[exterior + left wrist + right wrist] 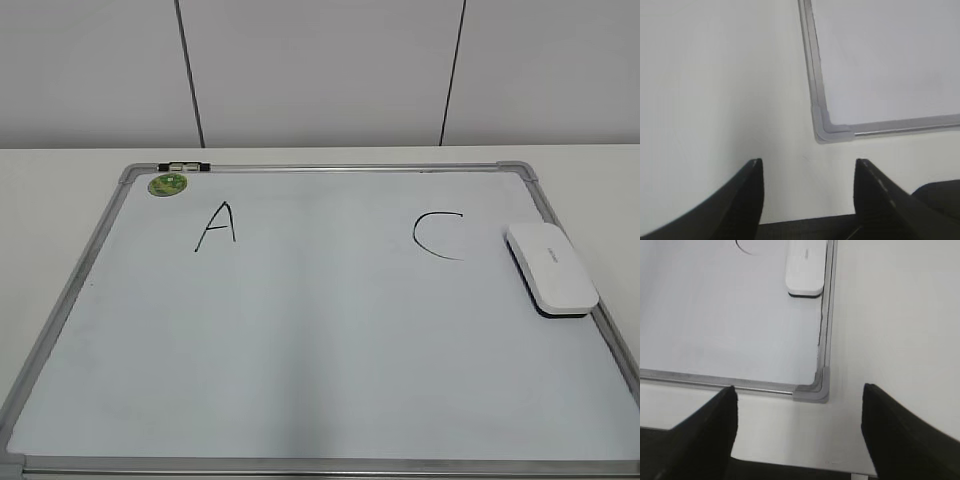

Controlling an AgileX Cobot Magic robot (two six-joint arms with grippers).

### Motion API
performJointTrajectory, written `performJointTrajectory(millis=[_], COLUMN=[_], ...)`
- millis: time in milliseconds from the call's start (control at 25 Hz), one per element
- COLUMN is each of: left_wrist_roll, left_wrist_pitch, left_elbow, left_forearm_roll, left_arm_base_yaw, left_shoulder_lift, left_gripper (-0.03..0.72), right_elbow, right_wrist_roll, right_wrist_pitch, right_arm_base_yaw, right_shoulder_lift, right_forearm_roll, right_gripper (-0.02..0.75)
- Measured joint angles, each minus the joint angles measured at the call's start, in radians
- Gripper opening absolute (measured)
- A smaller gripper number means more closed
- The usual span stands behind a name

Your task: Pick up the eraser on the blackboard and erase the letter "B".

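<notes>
No "B" showed between "A" and "C" on the blackboard. Eraser lay at right frame. Left gripper and right gripper both stood apart, empty; a stray swipe risked smudging "C".

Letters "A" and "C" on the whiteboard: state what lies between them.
Nothing: in the exterior view the blackboard is bare white between the "A" and the "C". No "B" shows.
</notes>
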Motion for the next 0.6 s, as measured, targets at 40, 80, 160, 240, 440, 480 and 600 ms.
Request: performJointTrajectory(millis=[40,80,160,240,440,480,600], left_wrist_roll=[0.0,0.0,0.0,0.0,0.0,0.0,0.0], left_wrist_pitch=[0.0,0.0,0.0,0.0,0.008,0.008,0.016], left_elbow=[0.0,0.0,0.0,0.0,0.0,0.0,0.0], left_forearm_roll=[0.0,0.0,0.0,0.0,0.0,0.0,0.0], left_arm_base_yaw=[0.012,0.025,0.044,0.049,0.049,0.052,0.056], left_shoulder_lift=[-0.028,-0.058,-0.111,-0.168,-0.288,-0.31,-0.36], left_gripper=[0.417,0.417,0.417,0.417,0.417,0.417,0.416], right_elbow=[0.0,0.0,0.0,0.0,0.0,0.0,0.0], right_wrist_roll=[0.0,0.0,0.0,0.0,0.0,0.0,0.0], right_wrist_pitch=[0.0,0.0,0.0,0.004,0.005,0.005,0.005], right_arm_base_yaw=[0.0,0.0,0.0,0.0,0.0,0.0,0.0], right_shoulder_lift=[-0.029,-0.052,-0.106,-0.15,-0.171,-0.171,-0.171], right_forearm_roll=[0.0,0.0,0.0,0.0,0.0,0.0,0.0], right_gripper=[0.591,0.591,0.591,0.591,0.591,0.591,0.591])
